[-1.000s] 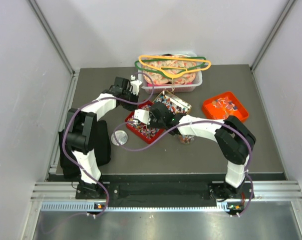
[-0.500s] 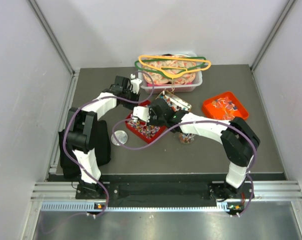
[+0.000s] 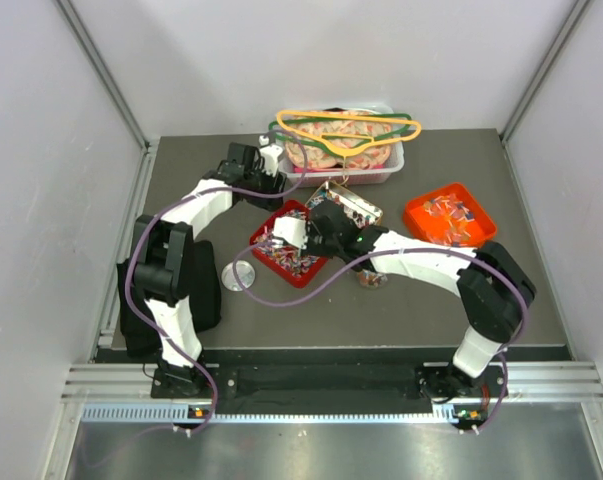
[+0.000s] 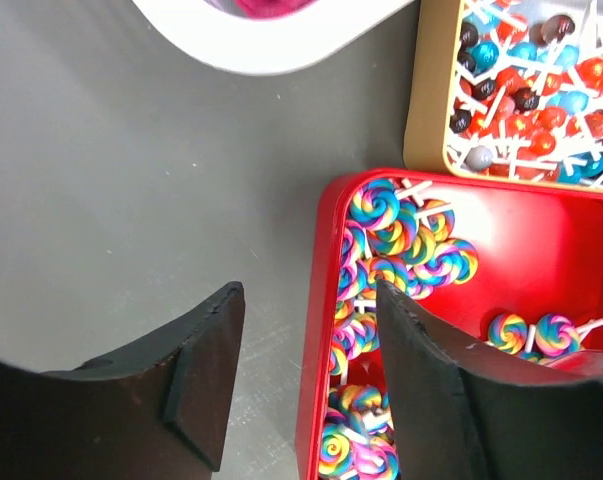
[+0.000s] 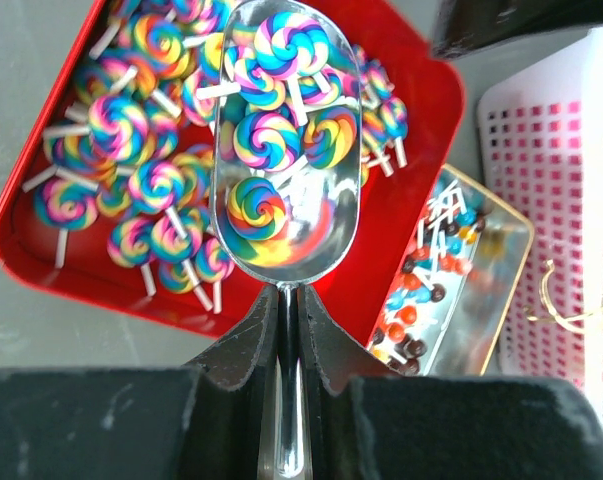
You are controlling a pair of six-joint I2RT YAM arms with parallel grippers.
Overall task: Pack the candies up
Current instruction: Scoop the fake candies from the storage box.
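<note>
Hanging over the surface (image 4: 111,180), the left gripper (image 4: 303,300) is wide open at the edge of the red tray (image 4: 551,250). Swirly lollipops (image 5: 131,150) lie in that tray. The right gripper (image 5: 283,325) squeezes a shiny scoop (image 5: 286,268) holding some lollipops, over the tray.

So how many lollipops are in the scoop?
About 6 in the scoop: about three lollipops toward its tip, two side by side mid-bowl, one at the back. More may hide underneath.

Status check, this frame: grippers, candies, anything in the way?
Left gripper open, straddling red tray rim. Right gripper shut on scoop, candies loaded, above tray. Gold tin beside tray, not blocking.
</note>
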